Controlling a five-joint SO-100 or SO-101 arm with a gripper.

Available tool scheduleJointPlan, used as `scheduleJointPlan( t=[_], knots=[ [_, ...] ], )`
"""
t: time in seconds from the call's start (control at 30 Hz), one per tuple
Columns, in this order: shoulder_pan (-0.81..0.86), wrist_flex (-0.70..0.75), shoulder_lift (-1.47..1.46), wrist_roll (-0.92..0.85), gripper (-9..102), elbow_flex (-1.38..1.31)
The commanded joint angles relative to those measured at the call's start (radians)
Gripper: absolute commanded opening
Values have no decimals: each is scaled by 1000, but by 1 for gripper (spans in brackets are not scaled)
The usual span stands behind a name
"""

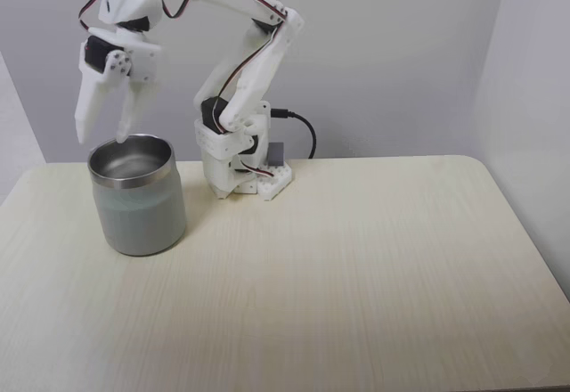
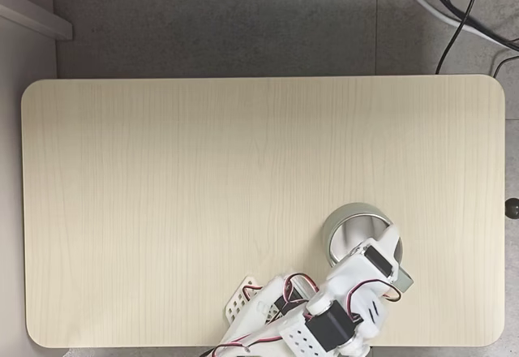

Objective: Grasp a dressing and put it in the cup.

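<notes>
One fixed view faces the table [image 1: 356, 267] frontally; another looks straight down.

White plastic arm [image 1: 254, 71], black servos, red/black wires, white base.

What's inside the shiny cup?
In the front fixed view, the cup shows only a bare metal inner wall near its rim; the bottom is hidden. From above, the open gripper covers part of the opening, so I cannot tell whether the dressing lies inside.

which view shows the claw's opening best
The fixed view from the side: the claw hangs open just above the cup. In the top-down fixed view the arm hides the fingers over the cup.
</notes>
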Motion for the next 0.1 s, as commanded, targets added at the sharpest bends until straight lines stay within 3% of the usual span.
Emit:
scheduleJointPlan(
  t=[0.0, 0.07],
  knots=[
    [-9, -11, 3, -9, 17, 0],
    [-9, -11, 2, -12, 17, 0]
  ],
)
